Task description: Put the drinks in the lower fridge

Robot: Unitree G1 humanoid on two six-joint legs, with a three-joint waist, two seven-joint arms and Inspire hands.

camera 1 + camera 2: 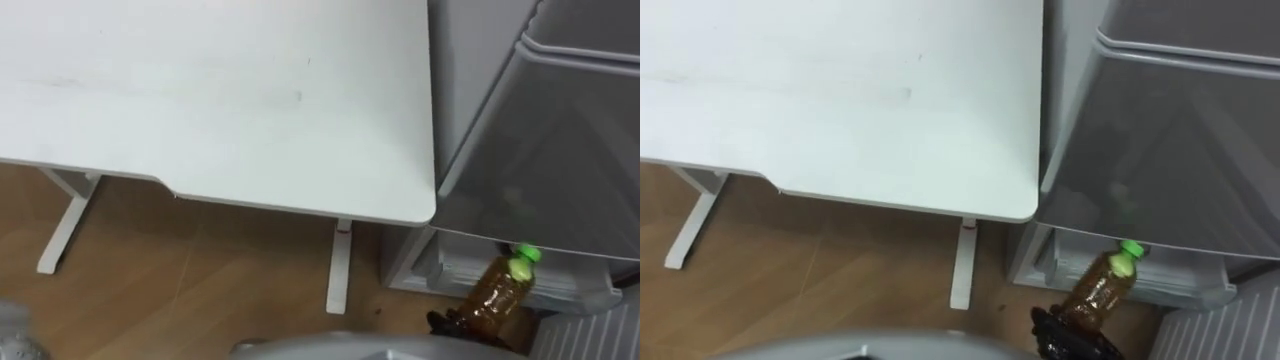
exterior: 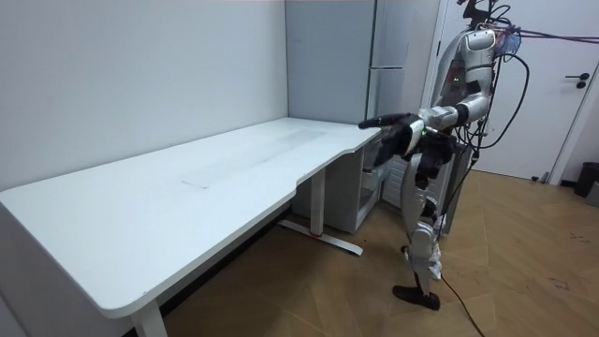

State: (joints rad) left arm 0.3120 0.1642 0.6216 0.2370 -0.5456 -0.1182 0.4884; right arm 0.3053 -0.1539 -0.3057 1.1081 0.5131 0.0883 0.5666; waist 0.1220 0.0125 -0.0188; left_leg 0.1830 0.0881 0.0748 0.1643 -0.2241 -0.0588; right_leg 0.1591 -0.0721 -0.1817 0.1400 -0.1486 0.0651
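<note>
A bottle point(image 1: 502, 289) of brown drink with a green cap point(image 1: 1131, 250) is tilted at the lower right of the eye views, cap pointing up and away. My dark right hand point(image 1: 1072, 341) is curled round its lower part. The bottle hangs in front of the open bottom part of the grey fridge point(image 1: 560, 150), where a white shelf point(image 1: 1185, 280) shows under the upper door. In the room view I stand at the table's end by the fridge point(image 2: 388, 56), with a dark hand point(image 2: 386, 123) stretched towards it. My left hand point(image 2: 423, 154) is held out at about table-top height.
A white table point(image 1: 220, 100) fills the left and middle of the eye views, and its right edge lies close along the fridge. Its white legs point(image 1: 340, 265) stand on the wooden floor point(image 1: 180, 290) below. A white ribbed panel point(image 1: 600, 335) shows at the lower right corner.
</note>
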